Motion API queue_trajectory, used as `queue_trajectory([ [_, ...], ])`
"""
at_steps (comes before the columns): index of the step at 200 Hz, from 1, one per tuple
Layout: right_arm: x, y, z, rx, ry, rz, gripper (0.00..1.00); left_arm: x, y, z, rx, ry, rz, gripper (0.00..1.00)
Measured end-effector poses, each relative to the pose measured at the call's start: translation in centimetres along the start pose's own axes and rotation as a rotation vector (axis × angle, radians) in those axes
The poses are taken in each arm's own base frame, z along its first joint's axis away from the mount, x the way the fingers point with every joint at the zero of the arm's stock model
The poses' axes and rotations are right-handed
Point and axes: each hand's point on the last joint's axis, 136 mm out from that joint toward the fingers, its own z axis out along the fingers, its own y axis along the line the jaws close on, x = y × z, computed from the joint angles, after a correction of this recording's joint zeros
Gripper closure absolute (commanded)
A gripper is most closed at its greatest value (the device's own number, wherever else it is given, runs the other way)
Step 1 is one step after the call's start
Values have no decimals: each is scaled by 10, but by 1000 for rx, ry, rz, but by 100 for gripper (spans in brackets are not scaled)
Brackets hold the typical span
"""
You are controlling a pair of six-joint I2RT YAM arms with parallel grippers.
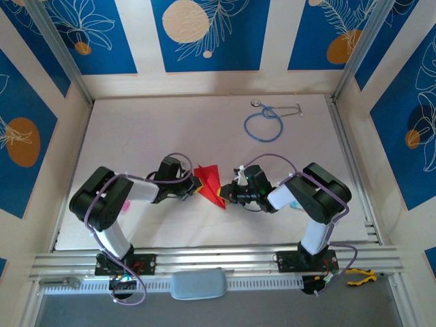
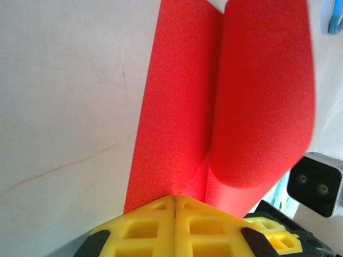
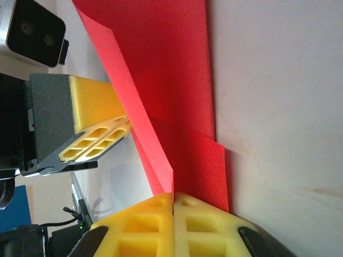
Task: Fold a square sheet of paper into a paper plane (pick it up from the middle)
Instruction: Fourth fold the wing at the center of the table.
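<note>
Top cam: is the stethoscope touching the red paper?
No, the blue stethoscope lies toward the far side of the table, well apart from the red paper.

- Left arm (image 1: 112, 204) and right arm (image 1: 310, 197): black joint housings, white tubular links.
- Lilac cables (image 1: 271, 157) loop along both arms.
- Black bases (image 1: 126, 262), at 7 and 5 o'clock in the top view, trail cable loops.
- Left fingers (image 2: 144, 227) and right fingers (image 3: 142, 227): yellow, moulded with open cells, on grey carriers.
- Wrist camera (image 2: 316, 184): white casing, black face, two lenses.
</note>
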Motion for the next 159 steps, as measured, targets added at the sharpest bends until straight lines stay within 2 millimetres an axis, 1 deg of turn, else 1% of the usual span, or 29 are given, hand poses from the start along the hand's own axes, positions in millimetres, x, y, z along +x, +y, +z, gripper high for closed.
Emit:
queue_trajectory([
  [159,-1,0,0,18,-30,17,96,0,1,-1,13,-59,-27,100],
])
